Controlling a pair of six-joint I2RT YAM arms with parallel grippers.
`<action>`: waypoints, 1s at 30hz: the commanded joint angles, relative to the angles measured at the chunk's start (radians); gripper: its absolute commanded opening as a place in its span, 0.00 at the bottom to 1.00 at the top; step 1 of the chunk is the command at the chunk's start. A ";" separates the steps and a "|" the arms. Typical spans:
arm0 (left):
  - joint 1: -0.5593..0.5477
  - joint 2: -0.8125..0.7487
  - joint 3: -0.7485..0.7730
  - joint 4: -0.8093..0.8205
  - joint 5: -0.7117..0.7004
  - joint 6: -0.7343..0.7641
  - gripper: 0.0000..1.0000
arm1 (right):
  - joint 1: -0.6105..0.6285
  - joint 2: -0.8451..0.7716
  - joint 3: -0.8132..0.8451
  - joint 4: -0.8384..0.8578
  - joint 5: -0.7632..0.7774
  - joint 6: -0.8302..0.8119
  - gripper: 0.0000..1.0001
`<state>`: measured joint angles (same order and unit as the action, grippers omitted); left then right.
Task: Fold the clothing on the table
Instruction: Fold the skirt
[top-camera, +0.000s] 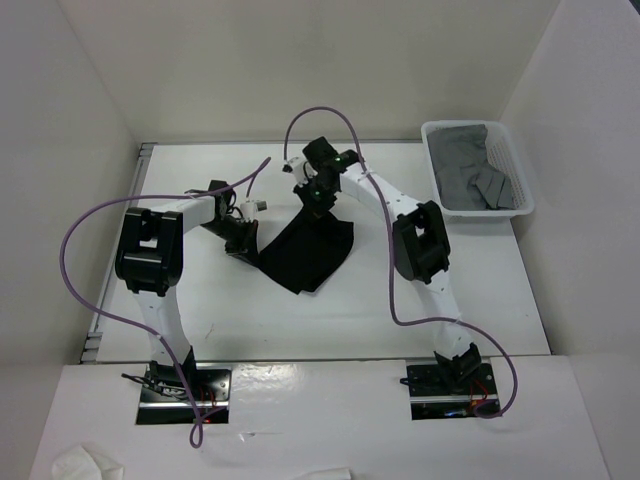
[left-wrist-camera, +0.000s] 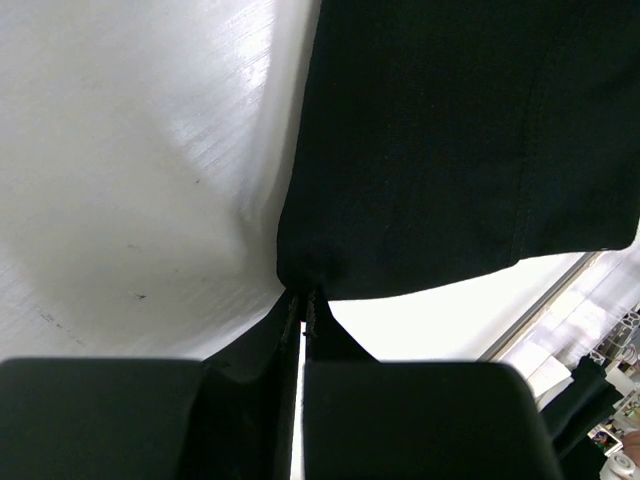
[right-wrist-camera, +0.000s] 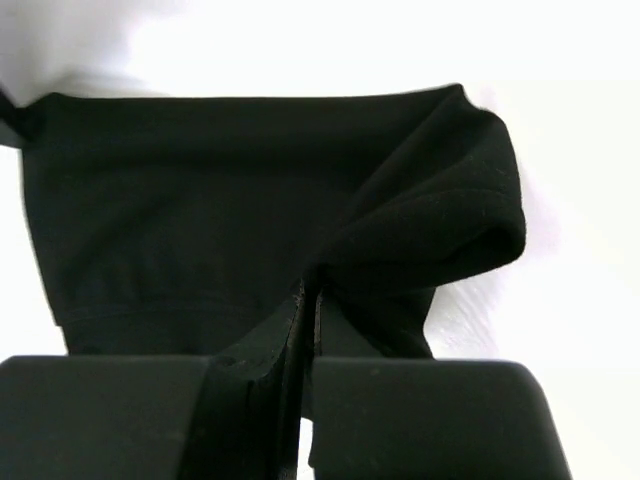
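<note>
A: Item state?
B: One black garment (top-camera: 308, 250), plain dark cloth. It sits on the white table (top-camera: 500, 300) about mid-width, slightly toward the far side. The outline is roughly four-sided, with one corner pointing near.

A: Grippers?
B: The left gripper (left-wrist-camera: 303, 303) is pinched tight on the garment's left corner. The right gripper (right-wrist-camera: 310, 292) is pinched tight on a bunched part at its far edge. Both pairs of jaws nearly meet, with cloth between them.

A: What do the wrist views add?
B: Left wrist: the cloth spreads away from the fingers and a stitched seam runs along its right side. Beside it is bare table with a few small dark specks (left-wrist-camera: 140, 295). Right wrist: a line of hem stitching crosses the panel, and a thick rolled fold (right-wrist-camera: 450, 230) bulges to the right of the fingers. From above, the cloth reads only as a flat dark patch.

A: Top view alone?
B: It gives the layout. There is a white plastic basket (top-camera: 455, 124) at the far right, well apart from the garment, holding grey clothing (top-camera: 465, 170). The purple cables (top-camera: 75, 230) loop off both arms.

A: Obstructions?
B: From above, the right arm's wrist covers the garment's far edge and the left gripper covers its left corner. In each wrist view the gripper body fills the bottom of the frame.
</note>
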<state>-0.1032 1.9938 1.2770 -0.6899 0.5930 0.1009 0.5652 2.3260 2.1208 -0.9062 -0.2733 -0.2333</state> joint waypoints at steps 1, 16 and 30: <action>0.002 0.045 -0.019 -0.010 -0.052 0.039 0.00 | 0.024 -0.106 0.019 -0.013 0.005 -0.004 0.00; 0.011 0.054 -0.019 -0.010 -0.042 0.039 0.00 | 0.205 -0.201 -0.088 -0.020 -0.037 -0.034 0.00; 0.020 0.045 -0.019 -0.019 -0.033 0.039 0.00 | 0.323 -0.172 -0.107 -0.010 -0.027 -0.034 0.00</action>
<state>-0.0879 2.0014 1.2766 -0.7052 0.6147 0.1009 0.8604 2.1750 2.0190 -0.9283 -0.2913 -0.2596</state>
